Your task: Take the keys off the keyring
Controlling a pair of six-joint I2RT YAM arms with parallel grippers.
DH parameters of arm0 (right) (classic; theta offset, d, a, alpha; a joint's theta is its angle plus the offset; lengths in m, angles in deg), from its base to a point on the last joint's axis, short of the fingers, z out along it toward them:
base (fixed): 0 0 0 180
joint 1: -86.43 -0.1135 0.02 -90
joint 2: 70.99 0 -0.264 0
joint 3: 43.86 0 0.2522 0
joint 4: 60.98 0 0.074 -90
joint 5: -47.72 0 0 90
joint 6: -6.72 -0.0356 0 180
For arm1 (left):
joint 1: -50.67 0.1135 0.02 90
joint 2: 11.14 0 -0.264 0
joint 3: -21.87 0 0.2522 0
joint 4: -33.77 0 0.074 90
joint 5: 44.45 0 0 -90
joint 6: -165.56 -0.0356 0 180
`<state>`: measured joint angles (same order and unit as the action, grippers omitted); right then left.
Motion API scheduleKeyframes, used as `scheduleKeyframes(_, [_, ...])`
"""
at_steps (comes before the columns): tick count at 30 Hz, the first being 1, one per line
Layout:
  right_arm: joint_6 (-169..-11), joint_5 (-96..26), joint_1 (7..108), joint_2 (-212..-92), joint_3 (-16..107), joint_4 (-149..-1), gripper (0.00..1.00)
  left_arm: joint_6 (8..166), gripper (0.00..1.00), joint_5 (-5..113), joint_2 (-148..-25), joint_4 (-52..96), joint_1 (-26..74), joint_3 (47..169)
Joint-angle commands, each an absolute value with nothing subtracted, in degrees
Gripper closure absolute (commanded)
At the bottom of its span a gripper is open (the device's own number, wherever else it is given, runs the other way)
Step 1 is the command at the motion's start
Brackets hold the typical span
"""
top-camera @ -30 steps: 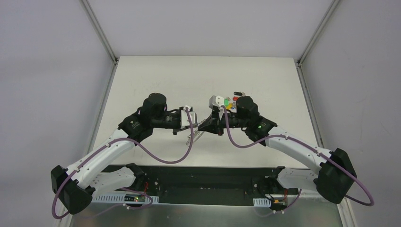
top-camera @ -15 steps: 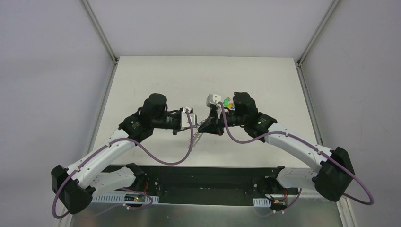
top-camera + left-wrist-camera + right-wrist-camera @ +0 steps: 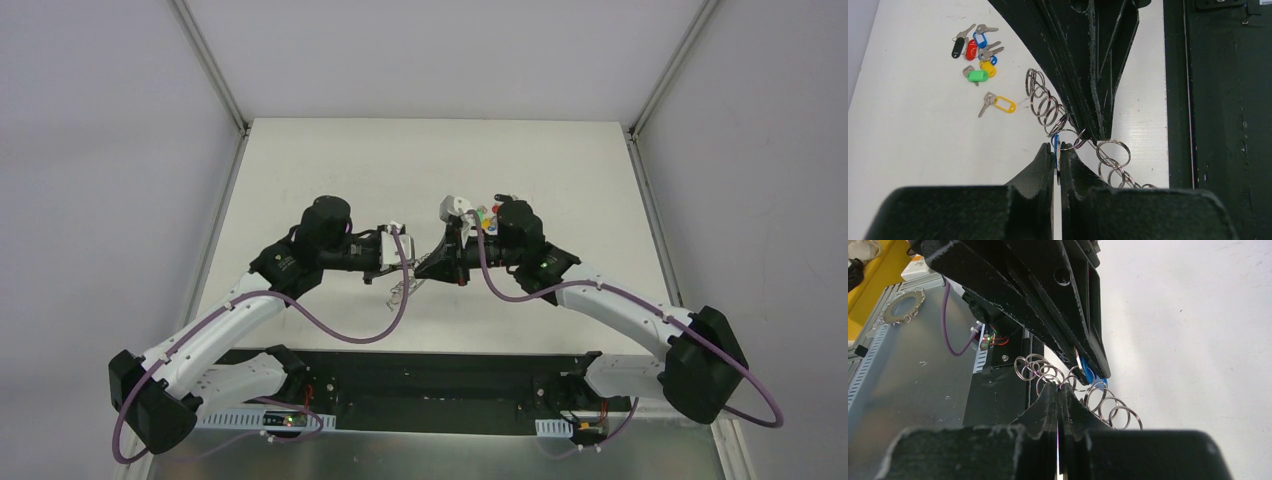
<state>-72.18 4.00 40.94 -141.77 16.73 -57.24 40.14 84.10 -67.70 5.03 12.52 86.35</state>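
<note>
The keyring (image 3: 1048, 107) shows as a string of silver split rings held well above the table between both grippers. It also shows in the right wrist view (image 3: 1108, 407) and as a pale cluster in the top view (image 3: 402, 290). My left gripper (image 3: 1058, 150) is shut on a blue-tagged key (image 3: 1055, 145) that hangs on one ring. My right gripper (image 3: 1058, 390) is shut on a ring of the keyring right beside it, and its fingers (image 3: 1098, 115) come in from above in the left wrist view. In the top view the left gripper (image 3: 408, 268) and right gripper (image 3: 424, 270) meet tip to tip.
Several loose keys with black, red, blue, yellow and green tags (image 3: 975, 47) lie in a pile on the white table, and one key with a yellow tag (image 3: 1000, 104) lies apart. My right arm partly covers this pile (image 3: 487, 216). A black strip (image 3: 1228, 100) runs along the table's near edge.
Both grippers stay shut and together. The right wrist has swung slightly, and the hanging rings have shifted a little to the left.
</note>
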Motion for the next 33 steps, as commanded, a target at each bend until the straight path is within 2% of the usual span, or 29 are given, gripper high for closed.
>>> scheduleKeyframes(1, [-75.56,4.4,40.77,-139.7,15.61,-46.64,1.0,43.44,1.0,86.88,-67.49,9.03,12.52,87.84])
scheduleKeyframes(8, [-80.67,1.49,40.82,-137.27,9.04,-30.45,1.0,52.1,1.0,90.52,-67.67,14.96,14.61,87.13])
scheduleKeyframes(20, [-83.12,1.19,40.95,-137.31,8.61,-26.21,1.0,57.77,1.0,105.85,-70.02,19.57,16.12,88.36])
scheduleKeyframes(33, [-82.0,-3.76,41.66,-130.81,5.67,-31.41,1.0,54.51,1.0,98.19,-68.42,17.37,16.13,88.13])
